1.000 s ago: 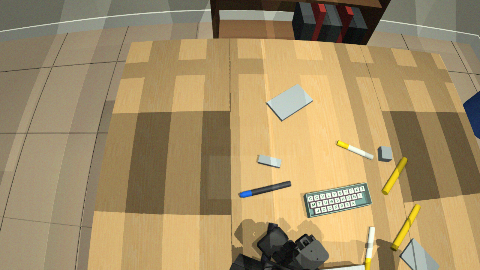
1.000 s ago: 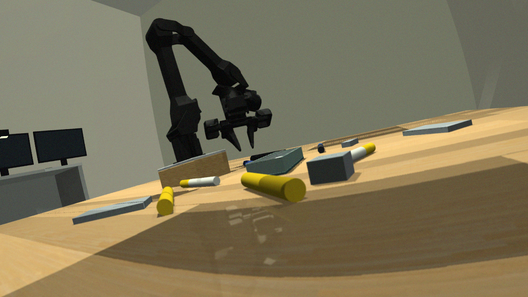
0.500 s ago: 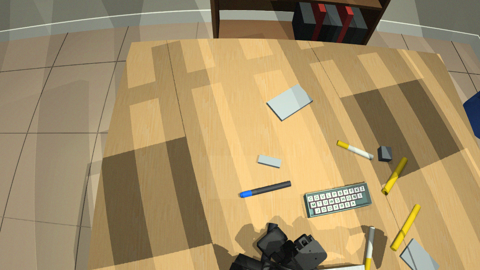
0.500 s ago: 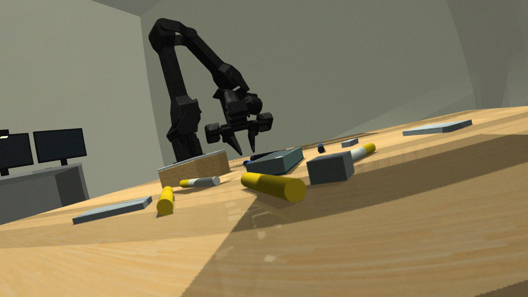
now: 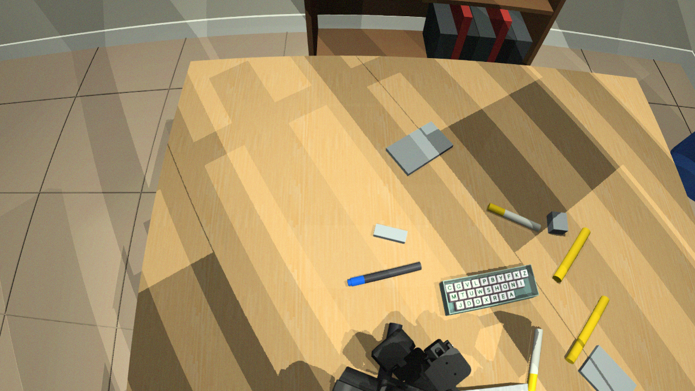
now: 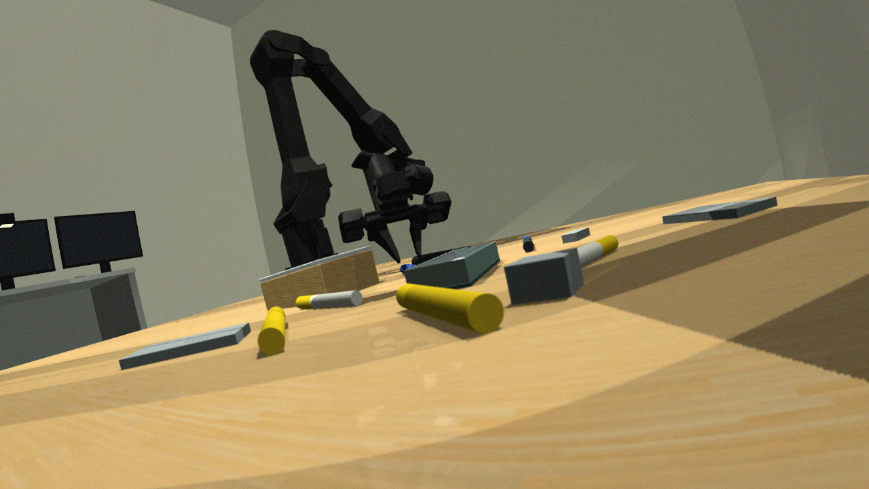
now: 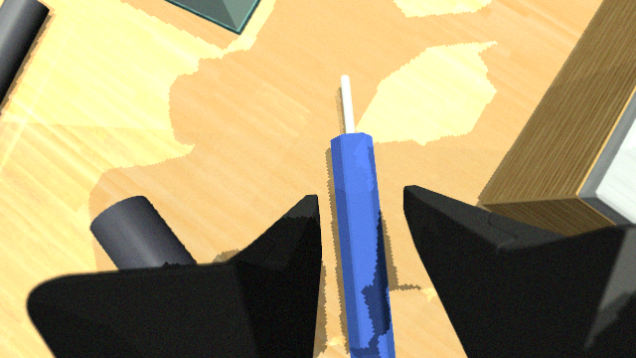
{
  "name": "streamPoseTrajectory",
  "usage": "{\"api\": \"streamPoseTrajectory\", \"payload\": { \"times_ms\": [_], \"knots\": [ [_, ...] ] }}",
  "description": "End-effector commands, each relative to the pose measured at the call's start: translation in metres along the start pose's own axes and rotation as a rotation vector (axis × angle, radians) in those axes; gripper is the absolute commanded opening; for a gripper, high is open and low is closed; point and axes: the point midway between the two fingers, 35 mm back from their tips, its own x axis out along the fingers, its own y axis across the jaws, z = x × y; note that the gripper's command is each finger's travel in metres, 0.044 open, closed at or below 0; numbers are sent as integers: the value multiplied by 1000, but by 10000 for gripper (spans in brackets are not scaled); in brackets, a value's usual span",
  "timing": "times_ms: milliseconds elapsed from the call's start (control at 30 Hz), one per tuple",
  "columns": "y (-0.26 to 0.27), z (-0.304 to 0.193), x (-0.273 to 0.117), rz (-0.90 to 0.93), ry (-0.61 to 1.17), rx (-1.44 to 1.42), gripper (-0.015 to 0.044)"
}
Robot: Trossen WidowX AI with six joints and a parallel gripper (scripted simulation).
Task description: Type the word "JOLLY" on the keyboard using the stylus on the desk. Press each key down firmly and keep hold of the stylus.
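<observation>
The blue stylus (image 7: 359, 239) (image 6: 405, 267) with a thin white tip lies on the desk, its tip toward the top of the wrist view. My gripper (image 7: 361, 202) (image 6: 408, 260) is open, with one finger on each side of the stylus handle and a gap on both sides. The fingertips are low over the desk in the exterior view; in the top view the arm hides them and the stylus. The teal keyboard (image 5: 527, 290) (image 6: 449, 267) (image 7: 224, 15) with white letter keys lies beyond the stylus tip. J is in its bottom row, L in its top row.
A wood-sided box (image 7: 542, 134) (image 6: 349, 272) stands close beside the right finger in the wrist view. A dark cylinder (image 7: 144, 229) lies by the left finger. A blue-capped black marker (image 5: 392, 272) lies left of the keyboard; a grey block (image 5: 557, 222) and yellow sticks (image 5: 572, 253) lie to its right.
</observation>
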Motion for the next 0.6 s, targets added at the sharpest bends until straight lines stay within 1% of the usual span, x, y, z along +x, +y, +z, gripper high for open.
{"api": "streamPoseTrajectory", "payload": {
  "times_ms": [0,567],
  "knots": [
    [0,-1,4,-1,-5,3,150],
    [-1,-8,15,-1,-5,2,150]
  ]
}}
